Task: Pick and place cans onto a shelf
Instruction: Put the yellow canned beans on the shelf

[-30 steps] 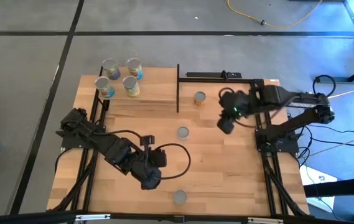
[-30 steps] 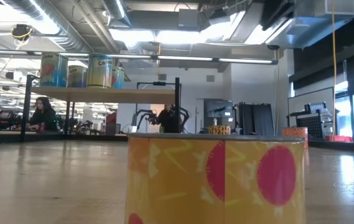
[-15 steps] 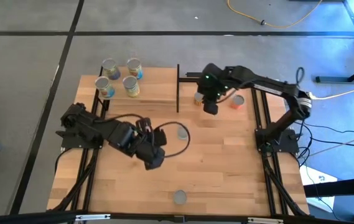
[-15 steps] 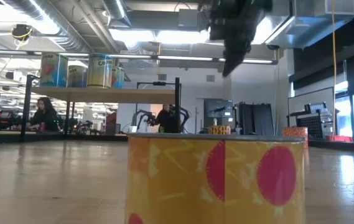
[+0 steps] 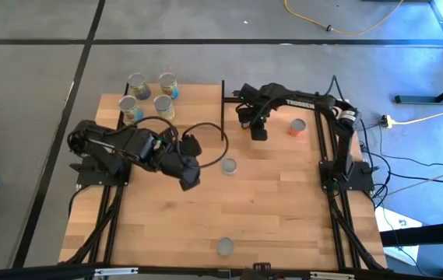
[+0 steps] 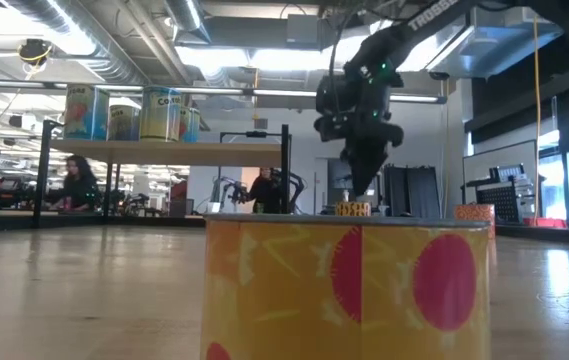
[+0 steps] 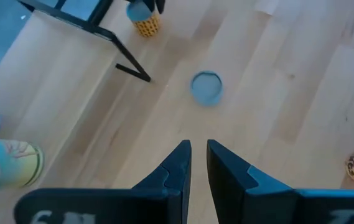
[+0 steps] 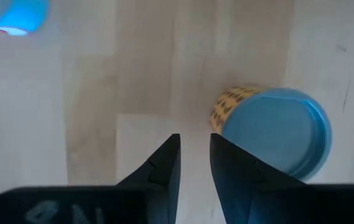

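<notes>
Several cans (image 5: pixel 163 106) stand upright on the shelf (image 5: pixel 190 124) at the far left. A yellow-patterned can (image 8: pixel 270 134) stands on the table by the shelf's black post (image 5: pixel 223 109). My right gripper (image 8: pixel 194 140) hangs just above and beside it, pointing down, its fingers a little apart and empty. The can is not between them. A silver-topped can (image 7: pixel 206 88) stands mid-table. My left gripper (image 7: pixel 198 146) hovers on its near-left side, slightly open and holding nothing. An orange can (image 5: pixel 297 127) stands at the far right.
A yellow can with red dots (image 6: pixel 344 290) stands near the table's front edge (image 5: pixel 224 246), filling the low view. The shelf's post rises close to my right gripper (image 5: pixel 258 134). Bare tabletop (image 5: pixel 283 202) lies between the middle can and the right frame.
My right gripper has swung from the table's right side toward the shelf post, rolled, and come down over the yellow-patterned can, uncovering the orange can. My left gripper has moved toward the far edge, nearer the silver-topped can. No can has moved.
</notes>
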You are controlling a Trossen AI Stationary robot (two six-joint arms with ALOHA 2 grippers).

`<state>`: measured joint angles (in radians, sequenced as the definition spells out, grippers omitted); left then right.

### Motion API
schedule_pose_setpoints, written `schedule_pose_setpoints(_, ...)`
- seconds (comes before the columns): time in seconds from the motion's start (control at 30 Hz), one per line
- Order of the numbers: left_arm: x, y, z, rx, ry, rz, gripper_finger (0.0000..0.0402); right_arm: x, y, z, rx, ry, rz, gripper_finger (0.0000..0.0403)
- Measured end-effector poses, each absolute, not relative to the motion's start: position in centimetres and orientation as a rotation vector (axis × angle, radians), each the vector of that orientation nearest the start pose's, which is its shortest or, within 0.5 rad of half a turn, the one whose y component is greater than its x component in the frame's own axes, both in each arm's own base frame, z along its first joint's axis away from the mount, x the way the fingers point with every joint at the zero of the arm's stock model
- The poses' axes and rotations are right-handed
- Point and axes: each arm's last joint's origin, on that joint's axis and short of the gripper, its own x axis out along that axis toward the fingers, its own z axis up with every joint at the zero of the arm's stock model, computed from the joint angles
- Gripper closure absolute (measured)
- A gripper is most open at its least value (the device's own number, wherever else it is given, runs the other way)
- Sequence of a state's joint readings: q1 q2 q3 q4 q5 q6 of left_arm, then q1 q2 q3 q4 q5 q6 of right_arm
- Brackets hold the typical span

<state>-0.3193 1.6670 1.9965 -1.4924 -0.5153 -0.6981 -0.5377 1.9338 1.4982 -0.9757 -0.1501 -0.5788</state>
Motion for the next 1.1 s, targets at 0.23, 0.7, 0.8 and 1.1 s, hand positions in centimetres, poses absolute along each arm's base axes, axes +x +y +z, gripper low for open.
schedule_pose_setpoints(0.23, 28.5, -7.2, 41.8, -0.172, 0.929, 0.547, 0.0356, 32.4, -20.4, 19.8, 0.007, 1.347, 0.042, 0.0314)
schedule_pose_setpoints(0.7, 28.6, -6.8, 41.8, -0.175, 0.928, 0.559, 0.0356, 32.1, -21.5, 18.4, 0.099, 1.34, 0.042, 0.0314)
schedule_pose_setpoints(0.8, 28.6, -6.8, 41.8, -0.167, 0.92, 0.57, 0.0356, 32.2, -21.6, 18.2, 0.101, 1.341, 0.044, 0.0315)
schedule_pose_setpoints(1.1, 28.6, -6.7, 41.8, -0.168, 0.917, 0.574, 0.0356, 32.7, -22.0, 18.0, 0.112, 1.298, 0.0, 0.0315)
